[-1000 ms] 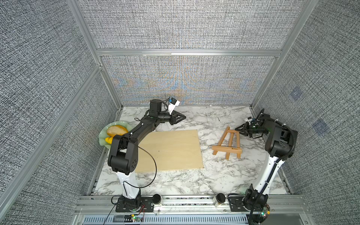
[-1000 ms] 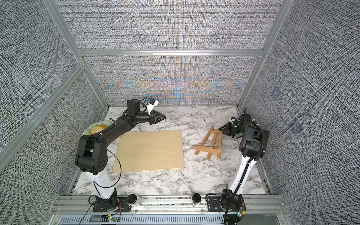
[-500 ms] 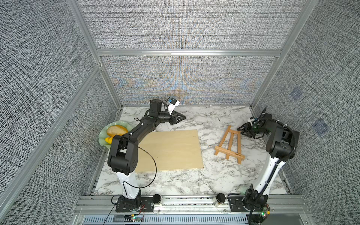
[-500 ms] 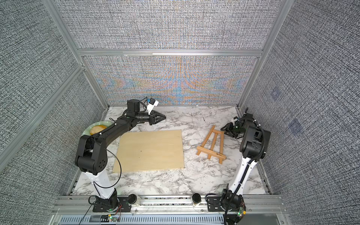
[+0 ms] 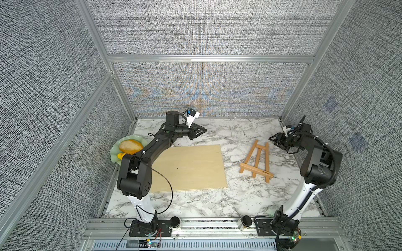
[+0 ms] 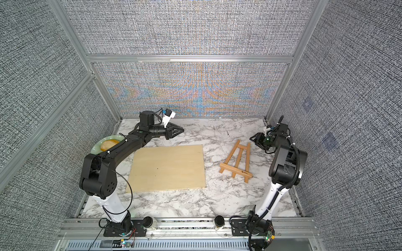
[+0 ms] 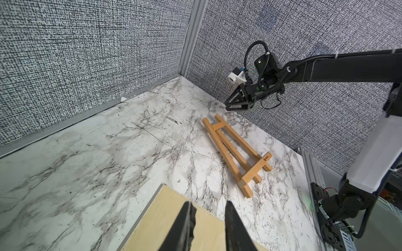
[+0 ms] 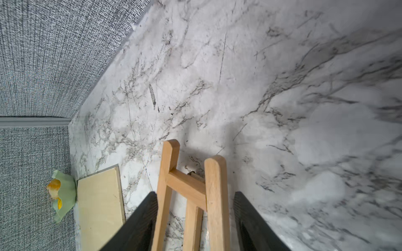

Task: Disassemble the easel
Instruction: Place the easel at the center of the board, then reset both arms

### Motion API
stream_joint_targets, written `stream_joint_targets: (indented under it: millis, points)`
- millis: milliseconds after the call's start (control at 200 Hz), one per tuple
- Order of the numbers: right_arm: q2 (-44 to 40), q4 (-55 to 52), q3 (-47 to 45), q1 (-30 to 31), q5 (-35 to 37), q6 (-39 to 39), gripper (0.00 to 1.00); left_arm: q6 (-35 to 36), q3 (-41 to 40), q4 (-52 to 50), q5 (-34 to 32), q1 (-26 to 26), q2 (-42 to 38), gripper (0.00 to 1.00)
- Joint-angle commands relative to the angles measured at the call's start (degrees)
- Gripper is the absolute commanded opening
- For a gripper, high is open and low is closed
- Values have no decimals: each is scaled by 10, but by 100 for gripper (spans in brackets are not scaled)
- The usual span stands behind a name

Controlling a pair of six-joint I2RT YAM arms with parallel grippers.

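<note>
- Wooden easel (image 5: 258, 160) lay flat on the table (image 5: 239, 200), seemingly folded but all one piece (board (image 5: 191, 167) lay apart beside it).
- Right gripper (image 7: 227, 105) hung spread above its top, empty; left gripper (image 7: 205, 208) slightly parted, empty.

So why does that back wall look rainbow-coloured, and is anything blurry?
In both top views the woven back wall shimmers in rainbow bands, likely the camera clashing with fine weave; in the right wrist view the easel is crisp while the table beyond smears; in the left wrist view the near fingers look soft.
</note>
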Motion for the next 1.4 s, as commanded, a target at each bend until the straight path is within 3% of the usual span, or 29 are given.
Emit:
stream_joint_targets:
  millis: [0,395,780,1001,1206,1311,1396]
  points:
    - [-37,47,-18,1,16,21,59,14,-5,13,-25,1,-15,28]
    - [-202,71,-75,30,65,16,60,-20,-76,99,-94,32,-91,29]
    - [-357,90,-139,168,172,-39,62,-6,-187,158,-228,78,-209,31]
    - [-438,199,-257,201,181,-34,68,-4,-320,259,-389,82,-315,40]
    - [-469,336,-396,209,236,-22,74,4,-393,262,-539,82,-366,44]
    - [-469,352,-427,218,287,-32,77,-17,-440,289,-640,82,-385,62]
    - [-469,361,-448,220,319,-38,78,-23,-483,333,-718,82,-395,70]
